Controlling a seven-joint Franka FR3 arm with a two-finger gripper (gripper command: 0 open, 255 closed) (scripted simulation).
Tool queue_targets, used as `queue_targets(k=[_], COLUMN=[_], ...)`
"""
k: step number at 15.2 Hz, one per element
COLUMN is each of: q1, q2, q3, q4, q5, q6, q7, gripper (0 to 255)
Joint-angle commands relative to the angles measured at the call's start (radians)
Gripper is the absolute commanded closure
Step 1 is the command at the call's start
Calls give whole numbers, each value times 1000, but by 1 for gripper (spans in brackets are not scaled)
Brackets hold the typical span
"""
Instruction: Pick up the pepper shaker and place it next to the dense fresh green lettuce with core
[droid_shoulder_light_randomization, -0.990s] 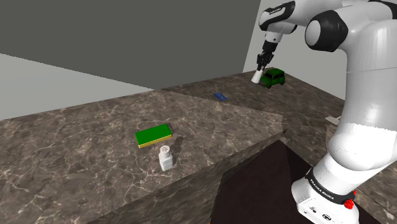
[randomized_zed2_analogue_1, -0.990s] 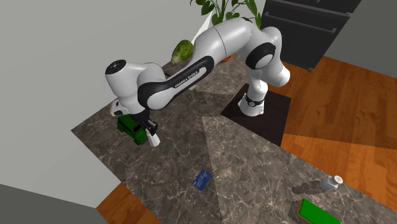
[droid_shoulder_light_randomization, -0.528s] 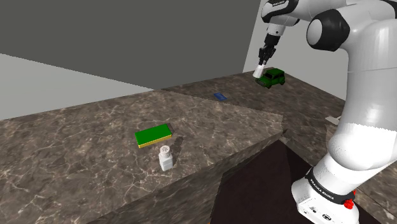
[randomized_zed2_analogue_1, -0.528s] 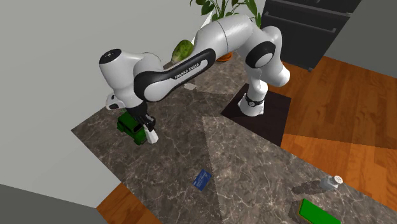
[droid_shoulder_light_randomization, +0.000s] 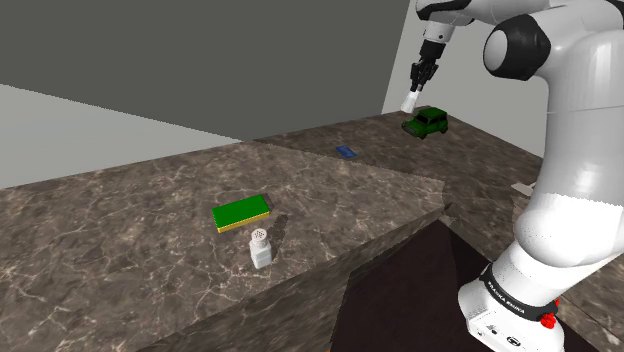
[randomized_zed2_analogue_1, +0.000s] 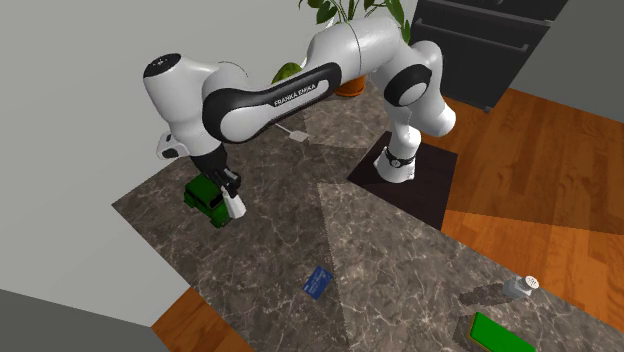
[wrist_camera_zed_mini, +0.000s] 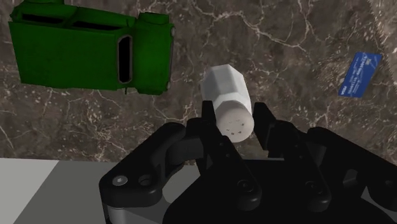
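Gripper (droid_shoulder_light_randomization: 413, 86) w/ white shaker (droid_shoulder_light_randomization: 409, 102) now higher above green toy car (droid_shoulder_light_randomization: 427, 122) vs 1 s ago.

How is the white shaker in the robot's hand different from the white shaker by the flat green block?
The held white shaker is clasped by the black gripper, tilted, near the green toy car. The other white shaker stands upright on the marbled countertop, touched by nothing. Both are white with holes on top.
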Motion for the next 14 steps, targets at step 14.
queue_targets(k=[14], q1=[-76], q2=[86], q3=[11], q4=[352], q5=[29], q6=[-259], q7=[35], gripper=[255])
